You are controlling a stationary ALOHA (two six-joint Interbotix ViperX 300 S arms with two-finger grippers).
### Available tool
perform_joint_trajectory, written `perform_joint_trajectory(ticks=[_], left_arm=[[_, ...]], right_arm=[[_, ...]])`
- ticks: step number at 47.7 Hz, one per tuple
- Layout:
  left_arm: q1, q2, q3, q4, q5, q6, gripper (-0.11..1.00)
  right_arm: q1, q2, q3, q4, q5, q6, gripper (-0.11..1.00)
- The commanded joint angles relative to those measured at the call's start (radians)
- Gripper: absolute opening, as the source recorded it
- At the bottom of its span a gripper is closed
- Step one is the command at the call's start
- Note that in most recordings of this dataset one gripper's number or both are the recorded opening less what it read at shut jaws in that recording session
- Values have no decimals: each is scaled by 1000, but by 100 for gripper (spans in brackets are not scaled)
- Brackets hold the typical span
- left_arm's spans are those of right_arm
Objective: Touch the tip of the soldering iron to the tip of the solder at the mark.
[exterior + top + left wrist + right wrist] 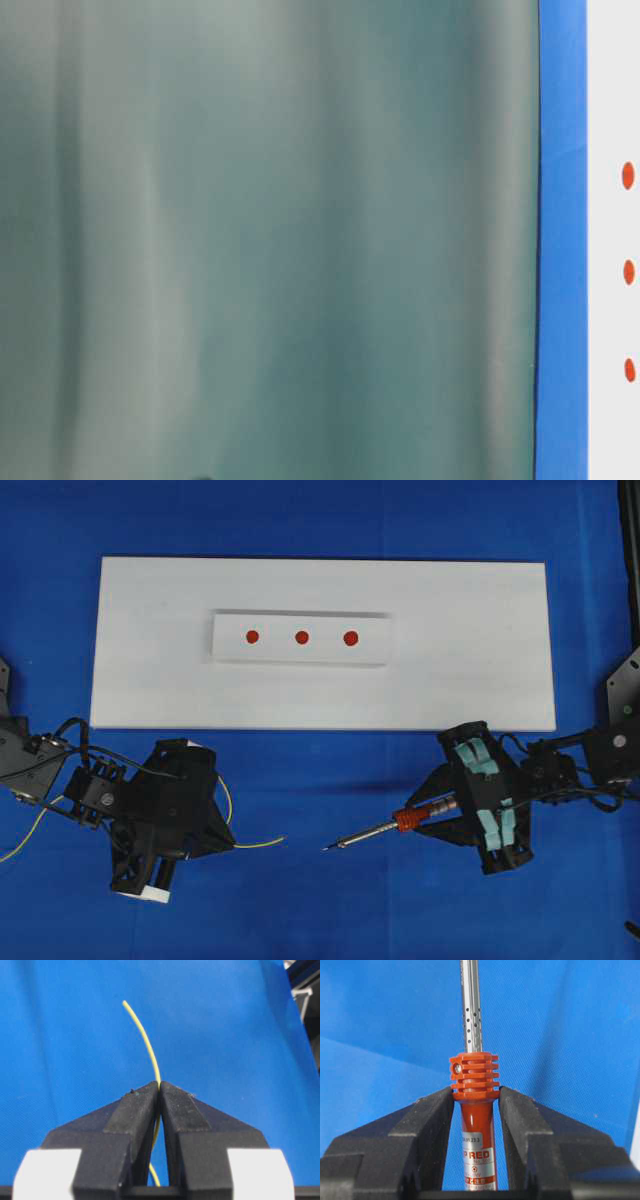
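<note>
My left gripper (228, 844) is shut on the solder (262, 842), a thin yellow wire whose free end points right over the blue cloth; in the left wrist view the solder (145, 1040) rises from the closed jaws of the left gripper (160, 1086). My right gripper (432, 815) is shut on the soldering iron (375, 831), with its red collar and metal tip pointing left toward the solder end. In the right wrist view the soldering iron (475, 1077) is clamped at the collar by the right gripper (476, 1092). Three red marks (301, 637) sit on a small white strip (375, 640).
The strip lies on a large white board (470, 650) on the blue cloth. Arm cables trail at both sides, with a loop of yellow wire (20, 845) at the far left. The table-level view is mostly filled by a blurred grey-green surface (270, 240), with the marks (628, 272) at its right edge.
</note>
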Motion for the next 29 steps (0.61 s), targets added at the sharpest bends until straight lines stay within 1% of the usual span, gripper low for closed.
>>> perform_joint_trajectory(ticks=[1, 7, 18, 29], left_arm=[[-14, 3, 17, 2, -60, 3, 2], [-15, 8, 26, 2, -75, 3, 3], [-9, 15, 25, 2, -80, 3, 3], [-21, 72, 3, 2, -89, -8, 3]], right_arm=[[8, 20, -12, 3, -46, 2, 15], [8, 61, -18, 14, -69, 3, 15], [9, 106, -25, 38, -71, 5, 15], [20, 118, -26, 40, -80, 18, 15]])
